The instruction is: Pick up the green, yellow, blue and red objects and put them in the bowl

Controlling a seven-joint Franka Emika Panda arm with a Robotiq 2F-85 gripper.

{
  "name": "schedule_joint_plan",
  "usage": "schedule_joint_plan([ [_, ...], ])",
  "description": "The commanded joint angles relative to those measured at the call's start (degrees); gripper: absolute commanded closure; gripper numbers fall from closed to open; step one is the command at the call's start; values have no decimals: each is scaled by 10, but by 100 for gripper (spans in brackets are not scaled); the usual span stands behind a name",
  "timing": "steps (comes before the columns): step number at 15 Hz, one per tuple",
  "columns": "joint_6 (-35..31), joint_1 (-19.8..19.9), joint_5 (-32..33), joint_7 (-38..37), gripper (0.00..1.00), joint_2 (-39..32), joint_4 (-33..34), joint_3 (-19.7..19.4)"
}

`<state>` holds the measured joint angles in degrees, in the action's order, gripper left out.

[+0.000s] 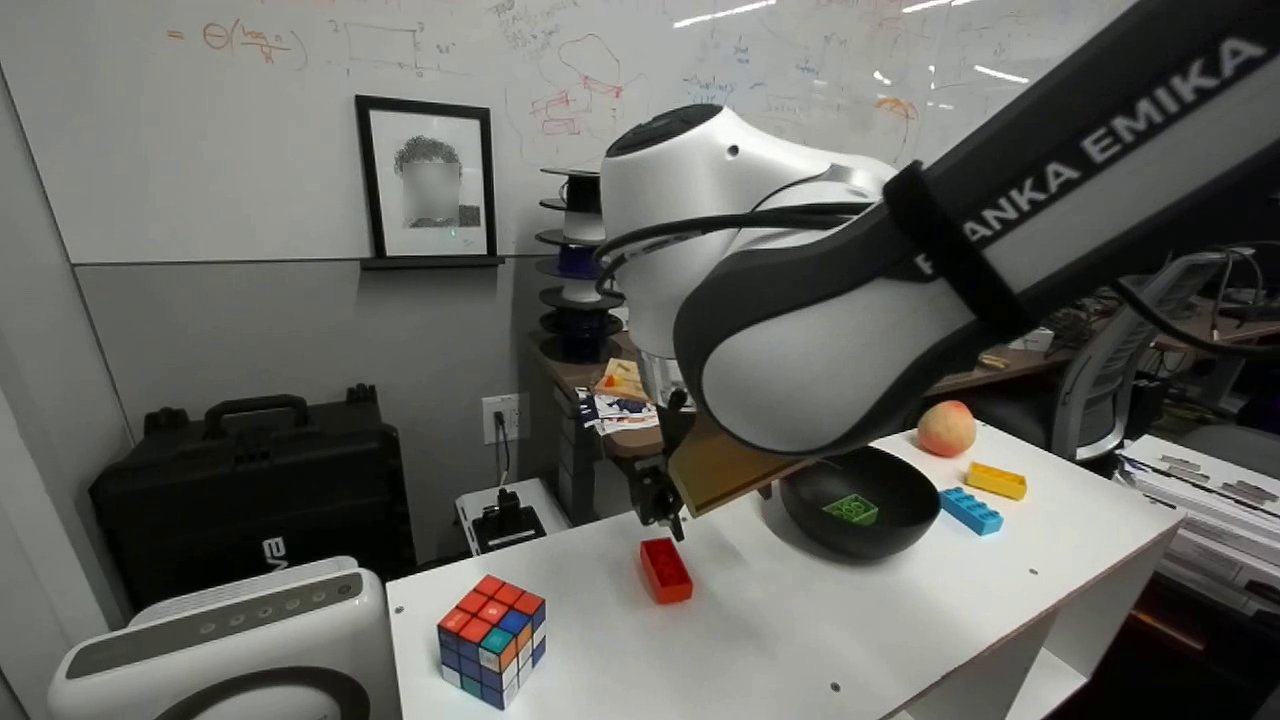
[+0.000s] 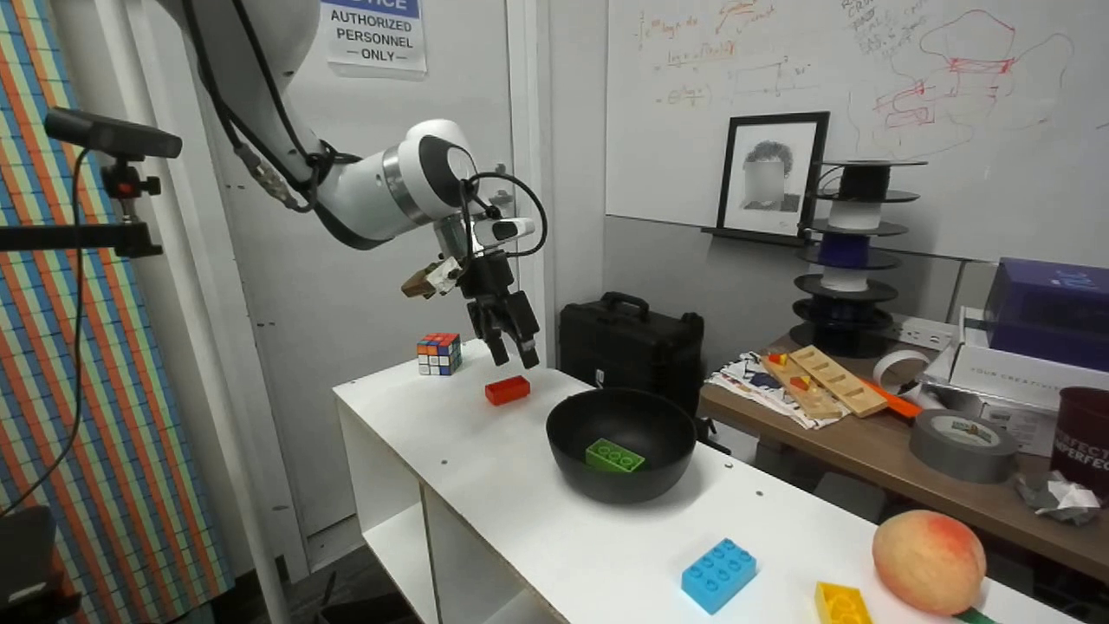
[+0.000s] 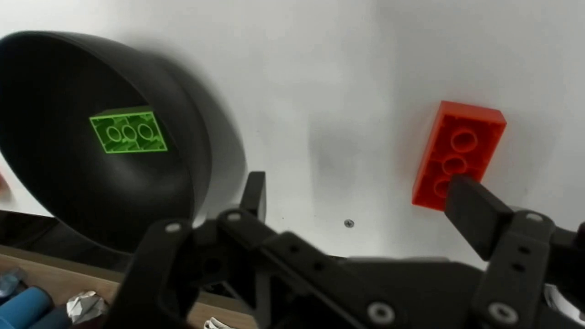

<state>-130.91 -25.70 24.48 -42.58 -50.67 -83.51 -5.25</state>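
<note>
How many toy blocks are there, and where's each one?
4: the green block in the black bowl; the red block between it and the Rubik's cube; the blue block and yellow block near the peach. Others may be hidden.

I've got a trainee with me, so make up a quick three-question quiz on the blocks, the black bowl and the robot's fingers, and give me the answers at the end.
1. Multiple choice: which block lies in the black bowl?
a) the yellow one
b) the green one
c) the blue one

2. True or false: the fingers stand apart, gripping nothing.

3. Open question: name every block that lies outside the black bowl.

Key
1. b, the green block, its hollow underside showing in the wrist view.
2. True.
3. The red block, the blue block and the yellow block.
</note>
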Motion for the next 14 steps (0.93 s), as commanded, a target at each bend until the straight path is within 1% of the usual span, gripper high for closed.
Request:
schedule_joint_plan([
  [1,-21,2,-13,-5,0,-45,59,-4],
  [5,-37,9,-59,-22,0,-78,87,3],
  [10,-78,3,-106,-44,0,-111,128,5],
  [12,-73,3,-117,-42,0,-117,135,7],
  [14,-62,3,-124,-41,0,-115,126,6],
])
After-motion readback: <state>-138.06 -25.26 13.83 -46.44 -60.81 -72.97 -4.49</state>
